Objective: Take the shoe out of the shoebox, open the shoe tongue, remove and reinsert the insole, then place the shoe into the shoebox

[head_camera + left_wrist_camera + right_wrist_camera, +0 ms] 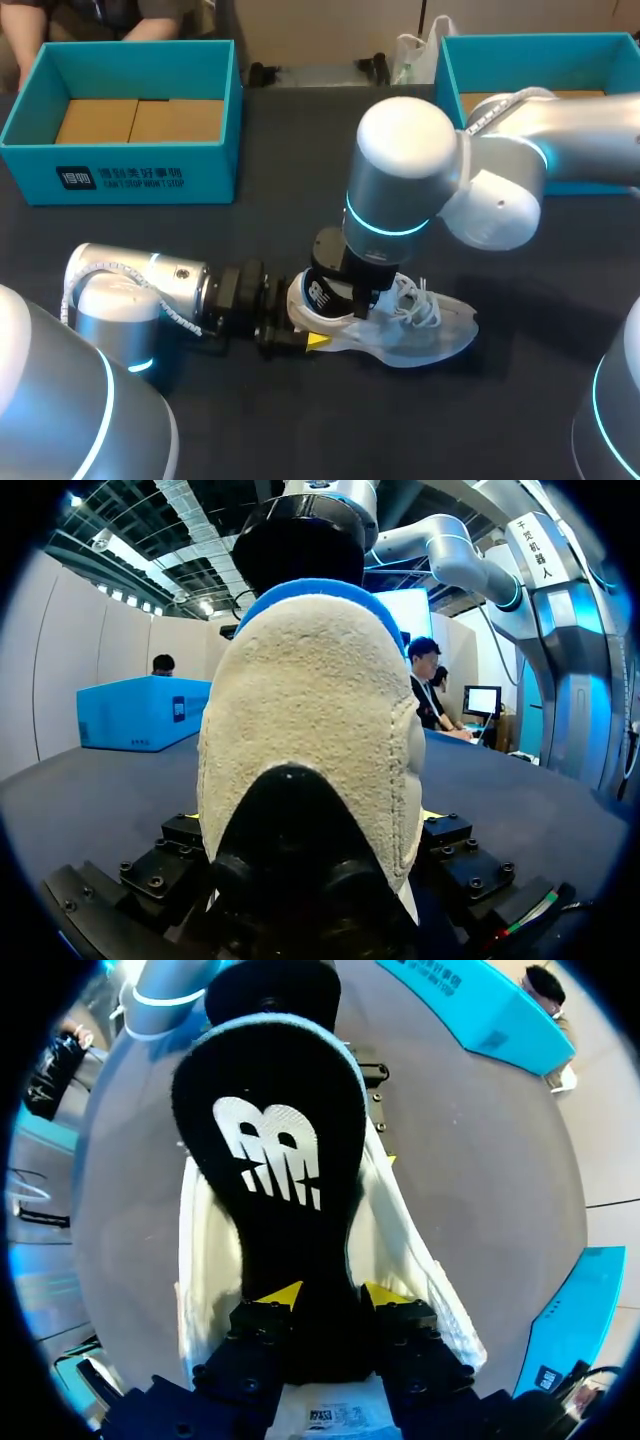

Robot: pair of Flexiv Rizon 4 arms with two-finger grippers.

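upright on its sole in the middle of the dark table [300, 150], the white shoe [430, 335] points its toe toward my right and its heel toward my left, laces loose over the upper. my left arm comes in low from the left, and the left gripper [305, 325] sits at the heel; one yellow tip shows against the sole edge there. in the left wrist view the cream heel of the shoe [310, 750] fills the space between the two finger blocks of the left gripper [310, 840] and presses against both sides, so the jaws are clamped on the shoe.

my right arm reaches in from the right and comes down over the shoe's opening. the right gripper [352, 300] has the black insole [322, 295] between its tips. in the right wrist view the insole [275, 1160] — black, with a white logo on its broad far end and a blue edge — runs out ahead of the right gripper [333, 1298], its narrower part pinched between the two yellow tips, jaws closed on it from both sides. the white shoe [200, 1260] lies just under it.

two open blue boxes stand at the far side of the table — the left shoebox [140, 175] and the right shoebox [450, 70] — both well apart from the shoe.
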